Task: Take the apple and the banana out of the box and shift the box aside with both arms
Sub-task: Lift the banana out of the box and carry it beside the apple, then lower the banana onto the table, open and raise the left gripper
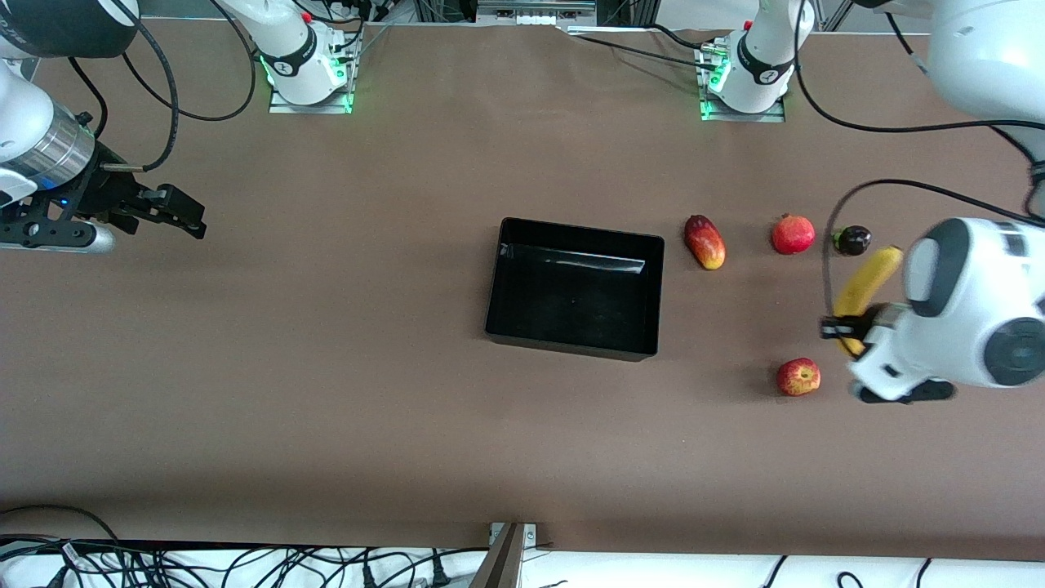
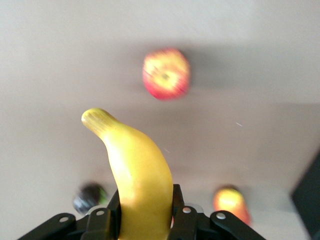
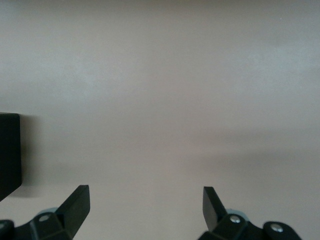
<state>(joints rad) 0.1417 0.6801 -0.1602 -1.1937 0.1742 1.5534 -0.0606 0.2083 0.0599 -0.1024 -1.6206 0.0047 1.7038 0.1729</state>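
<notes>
My left gripper [image 1: 849,331] is shut on the yellow banana [image 1: 867,282] and holds it above the table at the left arm's end, beside the apple. In the left wrist view the fingers [image 2: 177,205] clamp the banana [image 2: 135,165] on both sides. The small red apple with yellow streaks [image 1: 798,377] lies on the table and also shows in the left wrist view [image 2: 166,73]. The black tray [image 1: 522,327] sits empty mid-table. My right gripper [image 1: 194,219] is open and empty over bare table at the right arm's end, its jaws wide apart in the right wrist view [image 3: 145,200].
A mango-like fruit [image 1: 704,242], a round red fruit with a crown [image 1: 793,234] and a small dark fruit [image 1: 851,240] lie in a row between the tray and the left arm's end. The tray's corner [image 3: 10,152] shows in the right wrist view.
</notes>
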